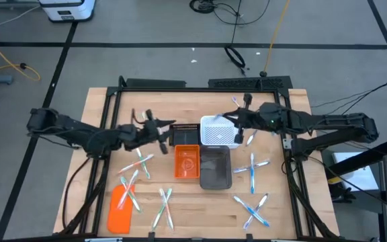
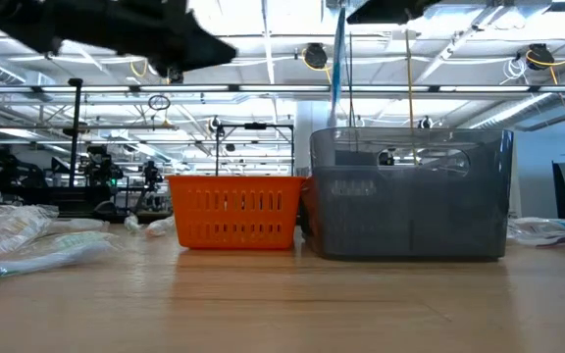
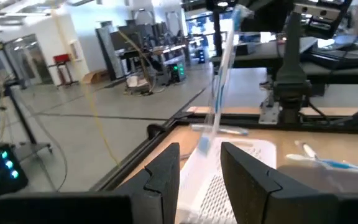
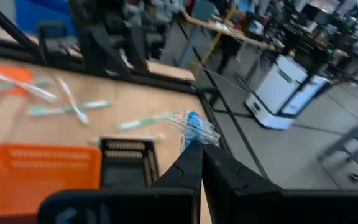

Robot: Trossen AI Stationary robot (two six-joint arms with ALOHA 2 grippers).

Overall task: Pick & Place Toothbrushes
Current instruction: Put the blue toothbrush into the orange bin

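Right gripper (image 1: 237, 119) holds 1 toothbrush (image 1: 236, 102) above the white bin (image 1: 218, 130); left gripper (image 1: 158, 129) moves part-open beside the black bin (image 1: 184, 134). Low view shows the brush (image 2: 338, 59) hanging upright over the grey bin (image 2: 410, 193); right wrist view shows fingers (image 4: 188, 163) pinching its wrapped blue end (image 4: 193, 127), long axis vertical.

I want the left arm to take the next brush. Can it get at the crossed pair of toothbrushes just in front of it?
Probably yes. The left gripper hangs open and empty above the table, and the crossed toothbrushes lie bare on the wood close by, nothing over them. The orange bin stands to one side, out of the path.
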